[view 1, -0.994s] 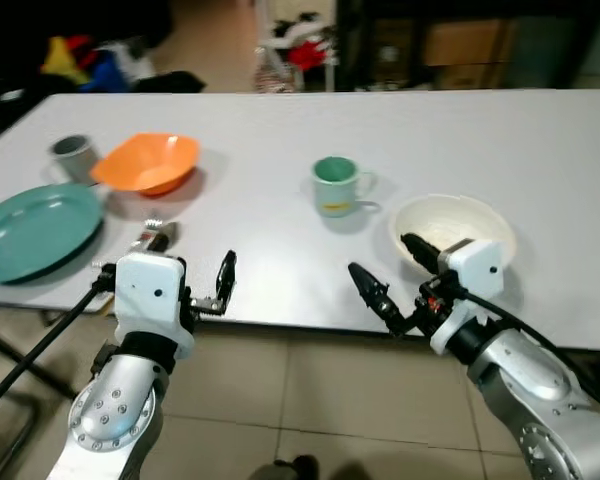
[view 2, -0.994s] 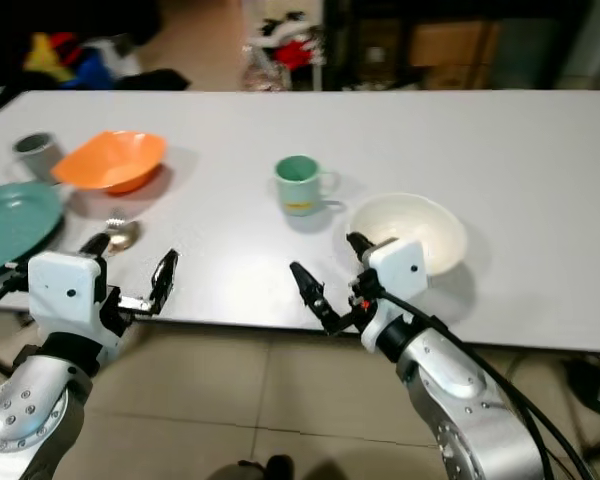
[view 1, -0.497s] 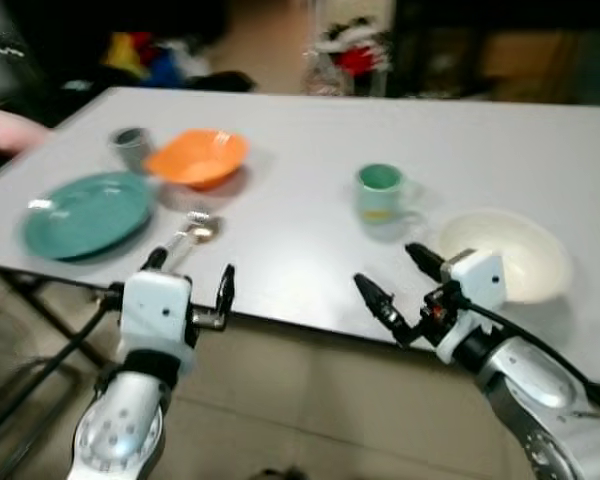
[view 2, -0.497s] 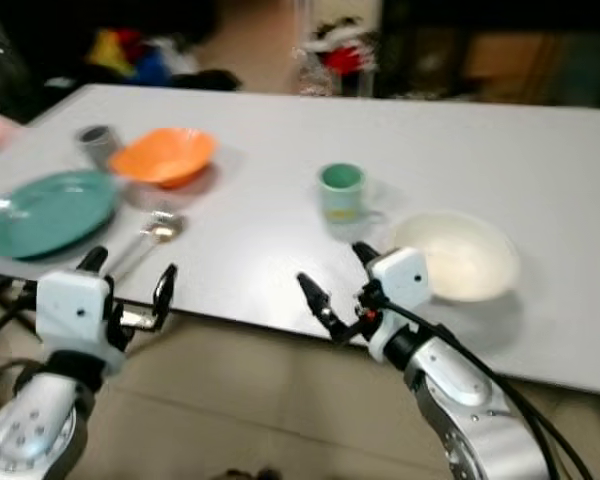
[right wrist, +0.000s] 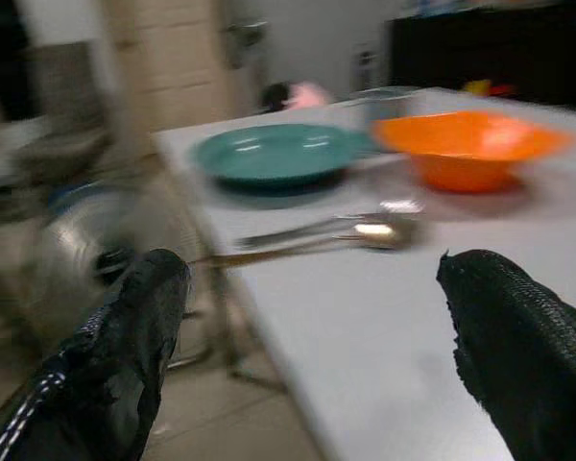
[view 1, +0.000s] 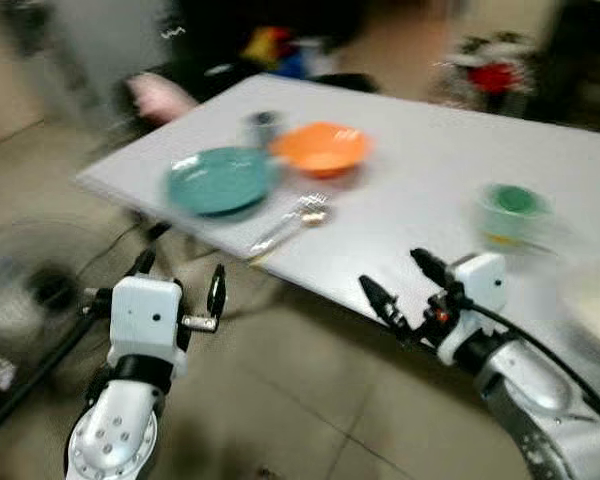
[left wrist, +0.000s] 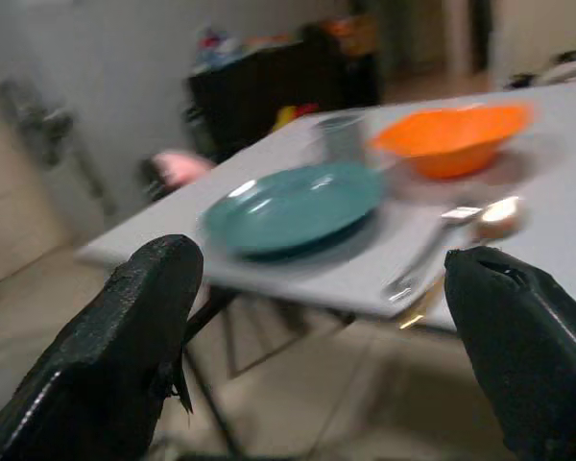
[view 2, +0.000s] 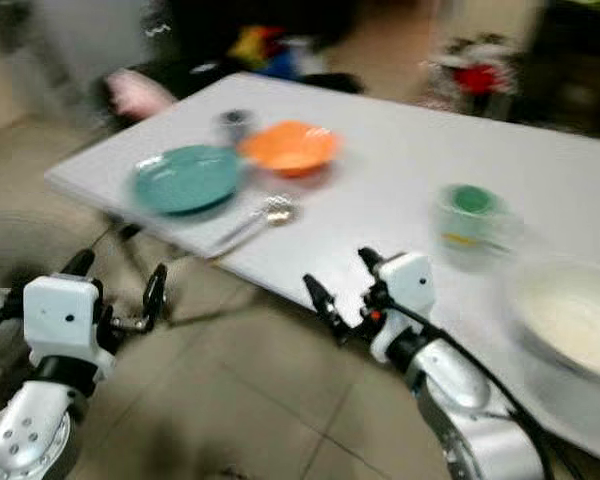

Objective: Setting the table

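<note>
Left tool (view 1: 178,287): fingers spread apart, nothing held, raised off the near left corner of the worktop (view 1: 420,190), over the tiled floor (view 1: 280,400). Right tool (view 1: 403,290): fingers also apart, nothing between them, held at the near edge of the worktop, right of centre.

Head views are motion-blurred.

On the worktop, far left: teal plate (view 1: 220,180), flat, close to the left edge. An orange bowl (view 1: 320,148) is seen just right of it and slightly farther. A small grey cup (view 1: 263,126) stands behind, between plate and bowl. A spoon (view 1: 290,222) and what looks like a fork lie side by side near the worktop's near edge, right of the plate, handles pointing toward the edge; their bowl ends sit nearest the orange bowl.

Farther right: green mug (view 1: 510,212), upright. A white bowl (view 2: 580,325) is located right of the mug, nearer the edge.

A floor fan (view 1: 35,285) is seen at the far left.
</note>
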You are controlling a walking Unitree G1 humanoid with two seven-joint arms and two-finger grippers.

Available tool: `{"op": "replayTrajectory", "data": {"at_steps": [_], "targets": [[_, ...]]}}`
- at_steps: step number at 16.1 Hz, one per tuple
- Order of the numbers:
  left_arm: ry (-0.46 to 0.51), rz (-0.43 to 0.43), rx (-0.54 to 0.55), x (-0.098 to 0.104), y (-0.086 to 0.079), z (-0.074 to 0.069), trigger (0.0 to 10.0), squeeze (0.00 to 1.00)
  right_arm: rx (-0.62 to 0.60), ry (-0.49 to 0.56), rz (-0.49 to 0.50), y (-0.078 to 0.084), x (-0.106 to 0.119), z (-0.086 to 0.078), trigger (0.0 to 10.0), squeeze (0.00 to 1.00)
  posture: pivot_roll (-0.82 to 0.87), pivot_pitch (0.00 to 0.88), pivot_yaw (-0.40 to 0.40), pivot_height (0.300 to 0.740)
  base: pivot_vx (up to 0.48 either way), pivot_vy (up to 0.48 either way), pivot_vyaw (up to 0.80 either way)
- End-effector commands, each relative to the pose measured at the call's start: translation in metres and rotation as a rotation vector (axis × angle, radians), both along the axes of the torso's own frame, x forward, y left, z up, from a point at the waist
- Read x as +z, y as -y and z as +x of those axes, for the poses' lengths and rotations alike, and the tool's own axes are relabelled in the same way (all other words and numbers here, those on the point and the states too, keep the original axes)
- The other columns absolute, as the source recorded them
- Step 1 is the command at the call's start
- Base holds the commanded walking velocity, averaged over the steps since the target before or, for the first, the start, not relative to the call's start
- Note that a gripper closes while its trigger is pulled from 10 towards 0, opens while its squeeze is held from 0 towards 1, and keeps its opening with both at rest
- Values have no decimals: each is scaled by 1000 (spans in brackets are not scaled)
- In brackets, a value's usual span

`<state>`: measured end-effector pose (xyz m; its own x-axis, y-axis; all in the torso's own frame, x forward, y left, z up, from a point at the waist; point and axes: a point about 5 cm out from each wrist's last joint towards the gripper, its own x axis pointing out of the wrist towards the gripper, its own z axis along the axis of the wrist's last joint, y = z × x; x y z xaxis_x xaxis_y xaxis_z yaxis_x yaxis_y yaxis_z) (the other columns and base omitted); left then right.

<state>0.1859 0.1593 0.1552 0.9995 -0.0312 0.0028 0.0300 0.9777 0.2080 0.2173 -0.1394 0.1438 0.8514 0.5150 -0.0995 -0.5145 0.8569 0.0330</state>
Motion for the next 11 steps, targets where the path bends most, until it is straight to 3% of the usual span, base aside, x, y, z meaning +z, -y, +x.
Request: {"op": "replayTrajectory", "data": {"at_steps": [1,4,11], "targets": [[1,6,7,0,-1,0,10000,1000,10,-1,9,-1,0,0,10000,1000,-58,0,83,740,0,0,788],[-1,-5,16,1,-1,0,10000,1000,5,-5,17,-1,-1,0,10000,1000,-54,0,82,740,0,0,788],[-3,-7,28,2,-3,-1,10000,1000,-12,-1,33,-3,1,4,10000,1000,-52,0,78,740,0,301,788]]}}
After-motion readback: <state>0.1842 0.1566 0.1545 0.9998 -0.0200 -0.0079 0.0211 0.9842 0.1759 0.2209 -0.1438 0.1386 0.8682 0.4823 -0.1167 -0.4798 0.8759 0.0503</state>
